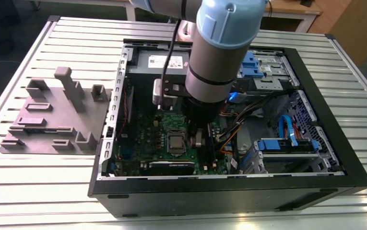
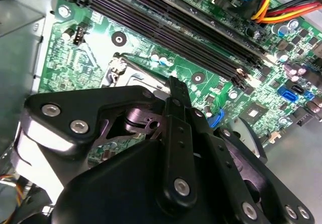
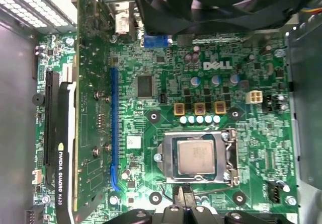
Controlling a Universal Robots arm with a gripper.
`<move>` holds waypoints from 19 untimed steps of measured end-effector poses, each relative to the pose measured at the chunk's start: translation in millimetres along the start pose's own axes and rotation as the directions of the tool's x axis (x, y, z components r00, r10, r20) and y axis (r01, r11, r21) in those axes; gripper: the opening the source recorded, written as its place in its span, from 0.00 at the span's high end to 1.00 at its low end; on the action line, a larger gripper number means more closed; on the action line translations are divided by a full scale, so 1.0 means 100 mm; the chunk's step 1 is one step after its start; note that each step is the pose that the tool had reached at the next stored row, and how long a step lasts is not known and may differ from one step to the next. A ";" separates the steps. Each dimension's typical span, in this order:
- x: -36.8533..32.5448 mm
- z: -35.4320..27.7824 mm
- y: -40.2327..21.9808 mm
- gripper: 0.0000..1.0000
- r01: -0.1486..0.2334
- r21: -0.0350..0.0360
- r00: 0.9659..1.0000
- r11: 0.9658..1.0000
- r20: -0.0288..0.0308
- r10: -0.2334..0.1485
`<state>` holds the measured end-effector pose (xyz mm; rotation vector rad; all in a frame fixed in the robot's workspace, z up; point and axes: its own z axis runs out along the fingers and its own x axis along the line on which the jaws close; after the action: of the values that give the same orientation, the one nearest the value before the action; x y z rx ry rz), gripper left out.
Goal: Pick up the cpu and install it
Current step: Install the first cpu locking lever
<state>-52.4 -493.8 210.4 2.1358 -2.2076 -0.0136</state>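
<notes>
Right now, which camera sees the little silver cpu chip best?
The first wrist view: the cpu faces the camera, whole, lying flat inside the socket frame on the green board. The exterior view shows it small, beside the arm. In the second wrist view the gripper hides that spot.

The arm (image 1: 219,52) reaches straight down, its claw (image 2: 176,95) hanging low.

Even overhead light brightens the ribbed silver metal table (image 1: 36,191) in the exterior view; the open black computer case (image 1: 234,191) stays shadowed inside. In the second wrist view the black gripper linkage (image 2: 171,148) looms blurred, while the green circuit board (image 3: 166,73) is crisp in the first wrist view.
</notes>
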 end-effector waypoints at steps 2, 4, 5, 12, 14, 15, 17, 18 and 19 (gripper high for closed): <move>0.021 0.016 -0.001 0.90 0.005 0.000 1.000 1.000 0.000 -0.005; 0.033 0.036 -0.003 0.90 0.015 0.001 1.000 1.000 -0.001 -0.015; 0.035 0.049 -0.003 0.90 0.021 0.001 1.000 1.000 -0.001 -0.021; 0.038 0.134 -0.009 0.90 0.043 0.002 0.999 0.999 -0.003 -0.043; 0.042 0.151 -0.010 0.90 0.047 0.002 0.999 0.999 -0.003 -0.047; 0.042 0.160 -0.010 0.90 0.049 0.002 0.999 0.999 -0.003 -0.049; 0.042 0.170 -0.011 0.90 0.051 0.002 0.999 0.999 -0.003 -0.051; 0.042 0.176 -0.011 0.90 0.051 0.002 0.999 0.999 -0.003 -0.051; 0.041 0.185 -0.012 0.90 0.052 0.002 0.999 0.999 -0.003 -0.052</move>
<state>-52.4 -498.7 192.0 2.1922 -2.1513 -0.0107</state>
